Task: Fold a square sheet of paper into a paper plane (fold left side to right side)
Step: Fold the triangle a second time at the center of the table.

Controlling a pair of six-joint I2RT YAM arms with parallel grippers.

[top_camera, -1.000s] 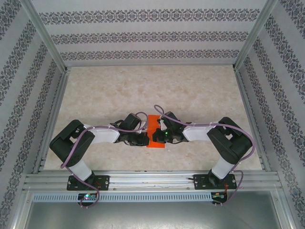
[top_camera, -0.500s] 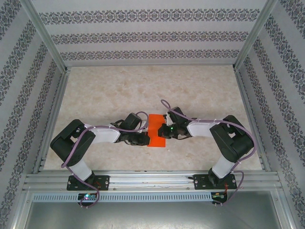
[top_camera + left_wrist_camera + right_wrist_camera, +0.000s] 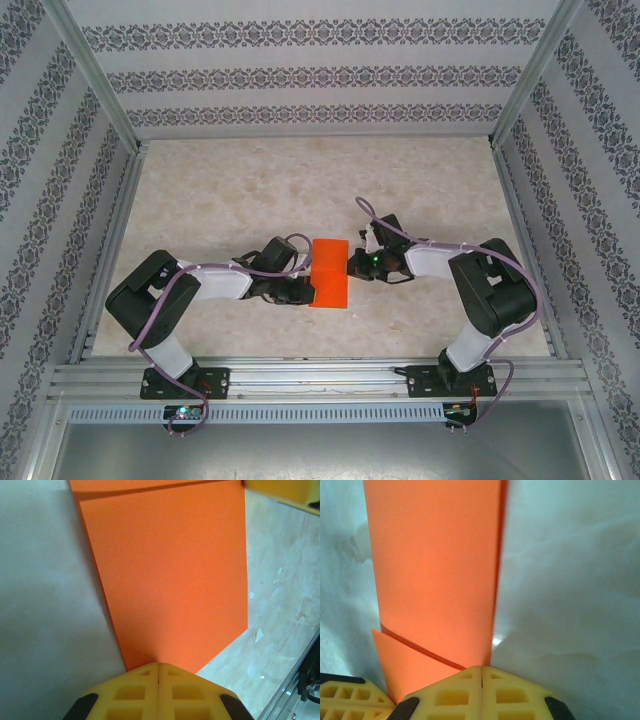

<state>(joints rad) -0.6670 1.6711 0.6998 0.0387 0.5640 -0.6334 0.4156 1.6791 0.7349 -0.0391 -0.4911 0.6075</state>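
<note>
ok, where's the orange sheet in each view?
Top external: the square sheet of paper lies mid-frame, between the left hand and the right hand.
Left wrist: the sheet fills the centre and top, above the shut yellow fingertips.
Right wrist: the sheet is a tall strip left of centre.
Shared landmark: the pale tabletop around the sheet.

Bright, even light fills the top view, with soft shadows beside the square sheet of paper (image 3: 329, 273). In both wrist views the table (image 3: 45, 605) left of the sheet blurs pale, perhaps out of focus; in the right wrist view a small glint lies just right of it.
</note>
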